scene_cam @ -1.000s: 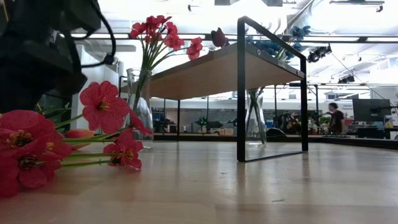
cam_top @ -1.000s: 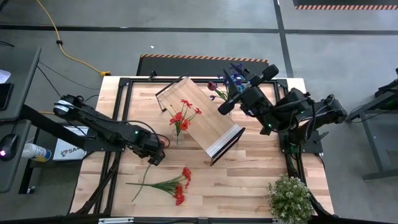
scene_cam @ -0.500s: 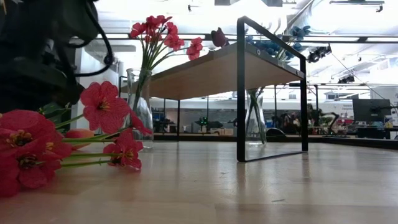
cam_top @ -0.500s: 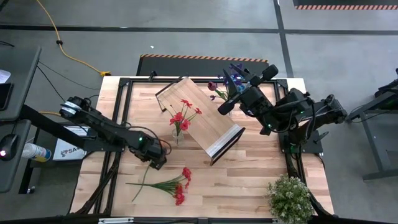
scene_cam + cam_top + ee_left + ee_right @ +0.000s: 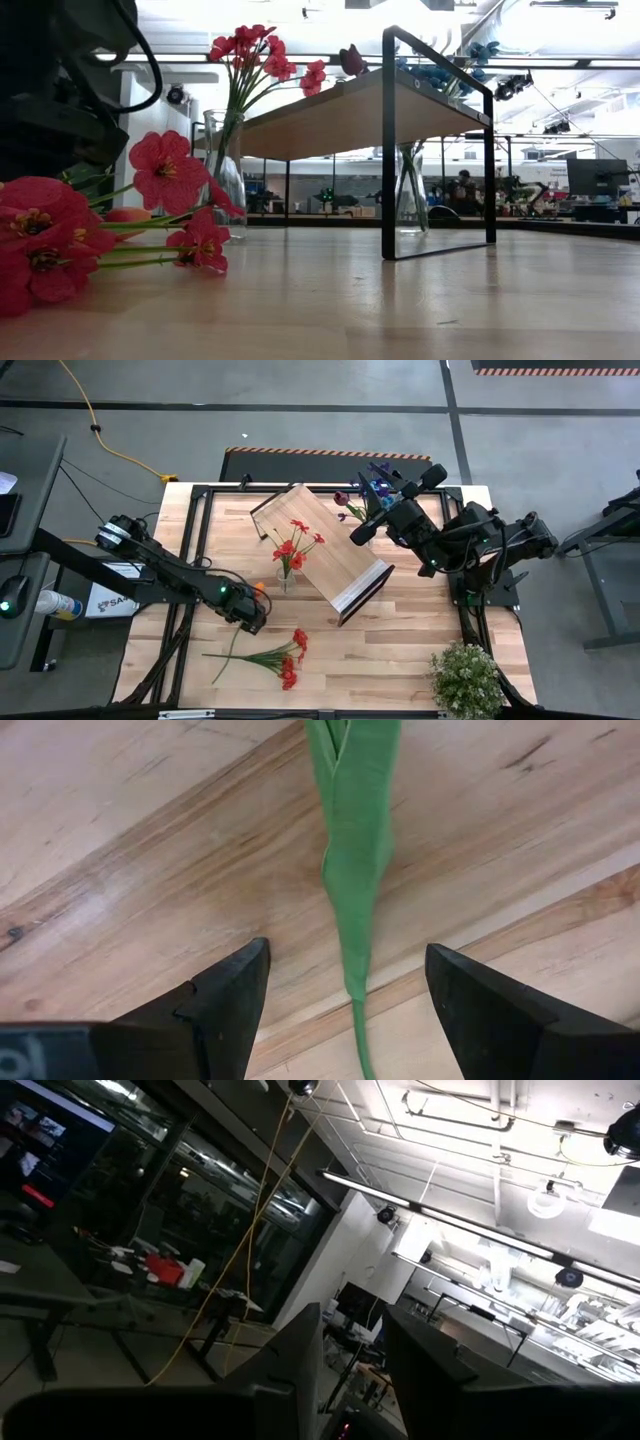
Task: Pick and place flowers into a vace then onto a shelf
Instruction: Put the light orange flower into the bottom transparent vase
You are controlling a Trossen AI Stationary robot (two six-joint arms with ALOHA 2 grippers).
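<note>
Red flowers (image 5: pixel 285 657) lying lower centre of table; left gripper (image 5: pixel 252 622) spread, straddling green stem (image 5: pixel 352 870). Right gripper (image 5: pixel 352 1370) raised upper right, fingers slightly parted, empty.

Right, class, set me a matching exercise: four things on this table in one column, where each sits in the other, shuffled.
Things:
1. potted plant
2. loose red flowers
3. left tool
4. vase of red flowers

Places:
A. beside the shelf, on its left side
B. over a green stem, open
C. near right corner of the table
D. lying flat near the table's front edge

Pairs: 1-C, 2-D, 3-B, 4-A
</note>
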